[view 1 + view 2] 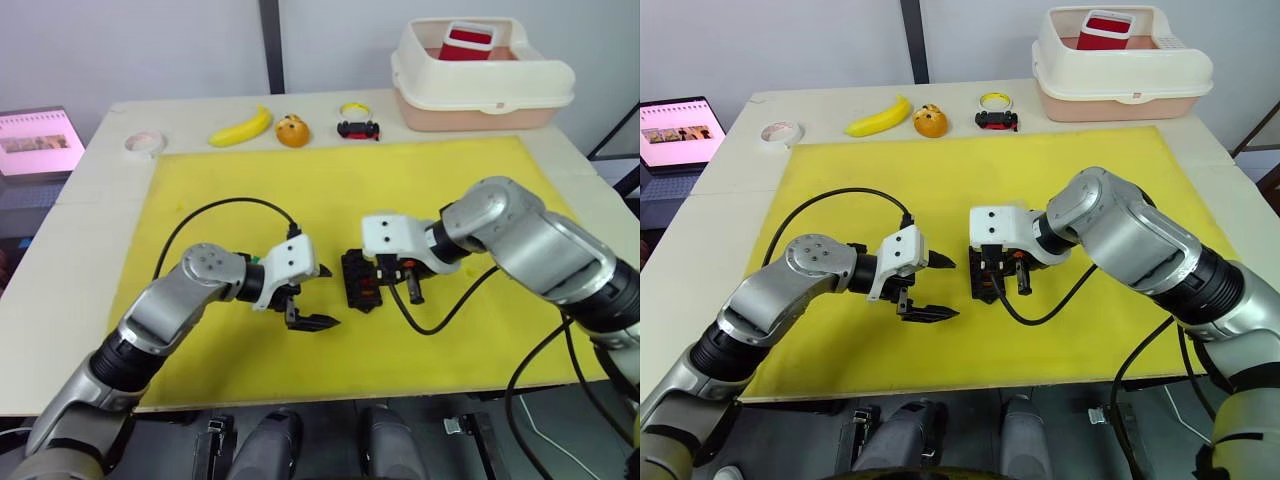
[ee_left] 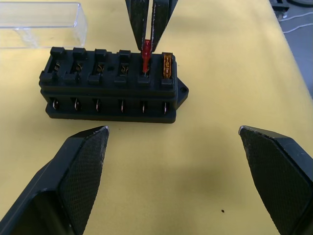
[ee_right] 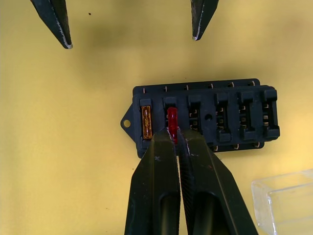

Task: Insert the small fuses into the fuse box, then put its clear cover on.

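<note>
- The fuse box [image 2: 110, 88] sits on the yellow mat [image 1: 300, 200] near its middle, between the two claws; in the right eye view the right claw and its white wrist block cover most of it.
- Right claw [image 3: 175, 134]: clenched on a red fuse [image 2: 145, 53] that stands upright in the second slot from the box's tabbed end. Most of the fuse shows above the slot; the rest is hidden in the box and between the fingertips.
- An orange fuse [image 3: 146, 121] is seated in the end slot, just beside the red one. A marking on its face is too small to read.
- The other four slots of the fuse box show only metal contacts.
- Left claw [image 1: 303, 308]: released, fingers spread wide, hovering over the mat near the fuse box, holding nothing.
- The clear cover [image 2: 41, 24] lies on the mat just beyond the fuse box's far end from the fuses; cut off by the frame edge in both wrist views and hard to make out in the head views.
- Beyond the mat from the fuse box, on the surface [image 1: 110, 180]: a banana [image 1: 242, 127], a small black-and-red toy car [image 1: 358, 129], and a cream tub [image 1: 480, 85].
- No readable writing anywhere.
</note>
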Controlling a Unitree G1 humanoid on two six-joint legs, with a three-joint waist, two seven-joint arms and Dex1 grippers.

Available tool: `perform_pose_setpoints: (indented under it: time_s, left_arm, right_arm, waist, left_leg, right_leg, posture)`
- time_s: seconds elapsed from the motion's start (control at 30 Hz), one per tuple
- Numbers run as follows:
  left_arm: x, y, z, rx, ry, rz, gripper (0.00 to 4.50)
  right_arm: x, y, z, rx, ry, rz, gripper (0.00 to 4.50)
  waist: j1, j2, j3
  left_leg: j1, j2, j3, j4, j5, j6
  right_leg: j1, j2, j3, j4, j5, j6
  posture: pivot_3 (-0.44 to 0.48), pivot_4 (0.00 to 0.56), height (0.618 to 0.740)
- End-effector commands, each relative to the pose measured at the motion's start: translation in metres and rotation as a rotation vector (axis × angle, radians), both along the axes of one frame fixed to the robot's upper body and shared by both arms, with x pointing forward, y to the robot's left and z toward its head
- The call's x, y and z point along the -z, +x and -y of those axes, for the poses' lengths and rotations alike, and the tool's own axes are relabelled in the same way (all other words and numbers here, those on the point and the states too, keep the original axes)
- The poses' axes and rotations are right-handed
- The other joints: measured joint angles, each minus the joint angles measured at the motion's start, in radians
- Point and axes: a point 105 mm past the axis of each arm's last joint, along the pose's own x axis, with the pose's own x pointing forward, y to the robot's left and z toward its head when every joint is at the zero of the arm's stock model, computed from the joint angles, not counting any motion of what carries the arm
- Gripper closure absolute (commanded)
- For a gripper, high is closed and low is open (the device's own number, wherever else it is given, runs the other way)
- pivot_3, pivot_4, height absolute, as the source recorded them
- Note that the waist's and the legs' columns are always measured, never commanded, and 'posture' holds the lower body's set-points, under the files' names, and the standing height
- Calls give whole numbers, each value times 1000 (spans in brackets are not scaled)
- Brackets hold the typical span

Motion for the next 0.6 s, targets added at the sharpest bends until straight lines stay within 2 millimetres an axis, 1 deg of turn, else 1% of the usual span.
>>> perform_pose_setpoints:
  time_s: [0.03,0.6]
  left_arm:
    - [-8,-2,0,15,-3,50,18]
    - [-7,-6,3,25,-10,48,18]
  right_arm:
    - [-4,2,0,-6,4,27,4500]
    - [4,5,0,-27,-23,19,4500]
  waist:
    - [0,0,0]
    - [0,0,0]
  left_leg:
    - [0,0,0,0,0,0]
    - [0,0,0,0,0,0]
  right_leg:
    - [0,0,0,0,0,0]
    - [0,0,0,0,0,0]
  posture:
    - [0,150,740]
    - [0,150,740]
